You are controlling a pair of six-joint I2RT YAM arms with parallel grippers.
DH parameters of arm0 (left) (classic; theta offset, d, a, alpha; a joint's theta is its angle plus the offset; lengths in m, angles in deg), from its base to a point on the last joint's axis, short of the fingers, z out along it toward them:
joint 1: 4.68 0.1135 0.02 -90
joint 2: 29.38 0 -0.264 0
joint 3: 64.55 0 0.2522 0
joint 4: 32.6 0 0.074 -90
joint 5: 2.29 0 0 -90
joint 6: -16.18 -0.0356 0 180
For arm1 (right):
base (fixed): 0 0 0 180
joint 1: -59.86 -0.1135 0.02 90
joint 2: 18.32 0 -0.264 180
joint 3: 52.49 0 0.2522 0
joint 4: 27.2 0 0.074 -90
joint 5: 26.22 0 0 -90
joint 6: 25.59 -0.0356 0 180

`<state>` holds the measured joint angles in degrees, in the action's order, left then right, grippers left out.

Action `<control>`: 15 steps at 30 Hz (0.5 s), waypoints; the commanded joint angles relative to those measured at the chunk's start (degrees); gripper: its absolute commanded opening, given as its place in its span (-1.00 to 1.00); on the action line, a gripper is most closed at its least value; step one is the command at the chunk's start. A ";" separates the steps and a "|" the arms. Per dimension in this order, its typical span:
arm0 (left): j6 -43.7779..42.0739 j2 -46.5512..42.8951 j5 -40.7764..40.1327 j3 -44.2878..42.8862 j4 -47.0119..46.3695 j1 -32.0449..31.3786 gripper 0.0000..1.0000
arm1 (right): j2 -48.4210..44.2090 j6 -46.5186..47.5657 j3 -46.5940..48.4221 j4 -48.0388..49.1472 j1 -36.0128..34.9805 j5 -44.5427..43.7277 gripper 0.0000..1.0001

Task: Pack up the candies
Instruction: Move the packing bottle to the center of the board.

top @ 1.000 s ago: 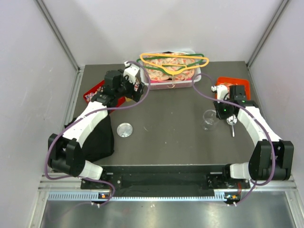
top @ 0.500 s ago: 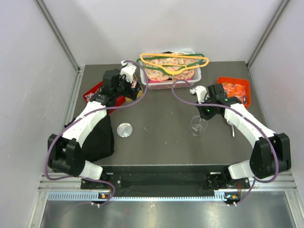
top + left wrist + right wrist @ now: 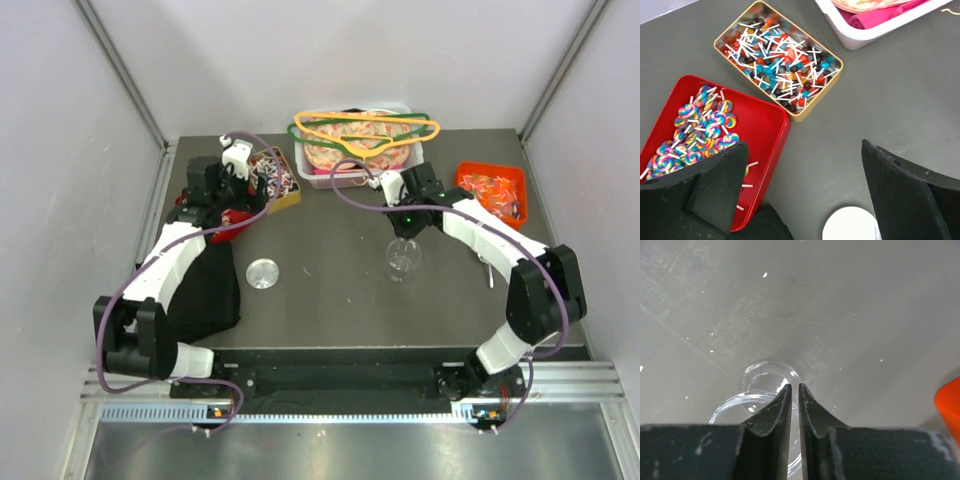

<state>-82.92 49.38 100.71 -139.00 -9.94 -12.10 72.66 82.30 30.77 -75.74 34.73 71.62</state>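
The candies lie in three heaps: ball lollipops in a gold tin (image 3: 777,55) (image 3: 274,175), swirl lollipops in a red tray (image 3: 700,125), and wrapped sweets in an orange tray (image 3: 492,190). My left gripper (image 3: 804,145) (image 3: 222,195) hangs wide open and holds nothing, over the red tray's near corner. My right gripper (image 3: 794,387) (image 3: 405,235) is shut on the wall of a clear jar (image 3: 760,377) (image 3: 403,258), which is upright near the table's middle. One finger is inside the rim and one outside.
A round white lid (image 3: 850,225) (image 3: 264,272) lies on the table left of the jar. A white bin (image 3: 362,168) with coloured hangers on top stands at the back. A metal spoon (image 3: 488,265) lies at the right, and a black cloth (image 3: 210,290) lies by the left arm.
My right gripper has slid left toward the table's middle with the clear jar, its jaws narrowing on the wall. The left arm has drawn back left, uncovering the gold tin.
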 commanded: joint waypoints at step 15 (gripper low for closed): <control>0.75 -1.42 3.79 -0.75 -3.20 0.83 0.98 | -11.87 3.99 1.18 -5.90 0.34 -4.32 -0.21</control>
<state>-82.53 49.21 103.27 -138.94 -10.29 -11.51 64.84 84.86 31.58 -78.45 34.93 67.64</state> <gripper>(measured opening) 0.987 0.386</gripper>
